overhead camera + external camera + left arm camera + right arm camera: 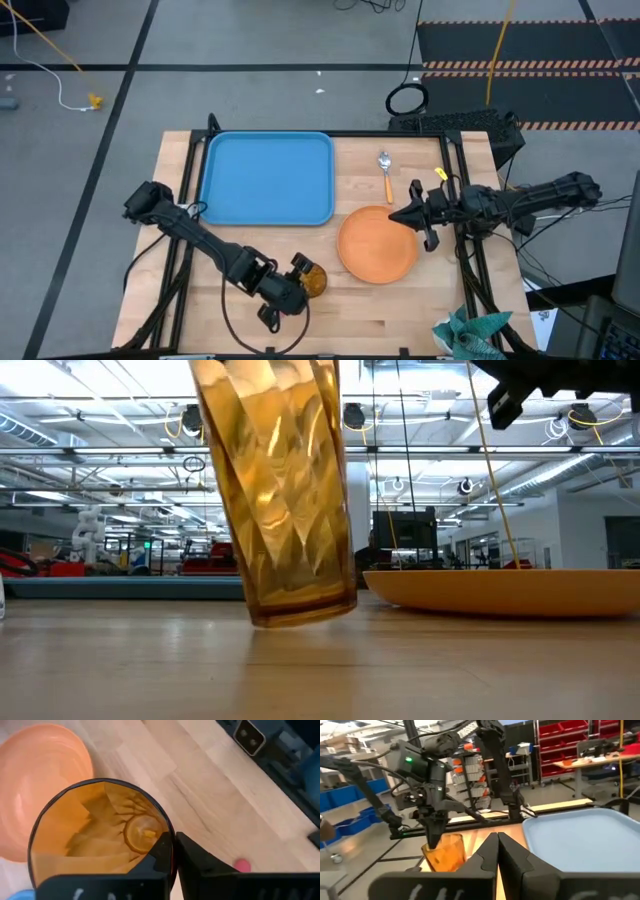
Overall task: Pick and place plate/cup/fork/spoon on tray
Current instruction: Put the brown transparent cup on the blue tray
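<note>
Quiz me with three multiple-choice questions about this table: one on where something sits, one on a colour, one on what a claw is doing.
1. Where is the spoon?
A. on the tray
B. on the wood beside the tray
C. on the plate

2. What colour is the tray?
A. light blue
B. green
C. red

3. What is the left claw doing?
A. hanging open
B. holding the plate
C. shut on the cup's rim

Answers: 1 B, it lies on bare wood between the tray and the right arm. 2 A, plainly blue from above. 3 C, its fingers pinch the wall of the cup, which tilts off the table.
</note>
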{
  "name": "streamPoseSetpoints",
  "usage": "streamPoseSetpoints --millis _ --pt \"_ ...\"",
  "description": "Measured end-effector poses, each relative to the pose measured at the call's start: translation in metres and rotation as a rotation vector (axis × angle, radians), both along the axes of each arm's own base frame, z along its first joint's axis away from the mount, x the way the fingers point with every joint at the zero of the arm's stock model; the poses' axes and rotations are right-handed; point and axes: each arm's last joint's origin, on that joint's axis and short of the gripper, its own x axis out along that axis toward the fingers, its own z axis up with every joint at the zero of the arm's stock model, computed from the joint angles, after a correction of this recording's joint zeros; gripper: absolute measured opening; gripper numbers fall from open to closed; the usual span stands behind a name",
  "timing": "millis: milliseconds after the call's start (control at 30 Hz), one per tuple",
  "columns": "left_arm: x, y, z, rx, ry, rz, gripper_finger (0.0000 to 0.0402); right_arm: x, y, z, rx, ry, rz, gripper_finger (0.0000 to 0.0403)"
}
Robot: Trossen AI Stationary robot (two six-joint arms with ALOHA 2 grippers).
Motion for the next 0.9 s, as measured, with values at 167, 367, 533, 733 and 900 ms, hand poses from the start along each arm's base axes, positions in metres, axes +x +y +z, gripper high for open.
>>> streamPoseSetpoints --millis 167,367,533,733,900 --pt "0.003 0.007 0.001 0.004 -0.004 0.020 0.0021 0.001 0.006 0.011 -0.031 -0.025 0.021 0.0000" --pt "-0.005 0.020 0.026 -0.026 -0.057 0.049 0.0013 0.000 0.009 0.022 -0.098 -0.040 -0.004 0.0000" --pt "-0.025 0.040 0.061 -0.015 -0.135 0.094 0.0011 0.000 0.006 0.028 -0.198 0.004 -0.094 0.0000" --pt "-0.060 0.077 0.097 0.083 -0.196 0.215 0.0013 -0.001 0.005 0.041 -0.289 -0.023 -0.116 0.0000" --pt "-0.090 0.112 0.117 0.188 -0.202 0.340 0.0008 -0.002 0.003 0.047 -0.347 -0.029 -0.190 0.0000"
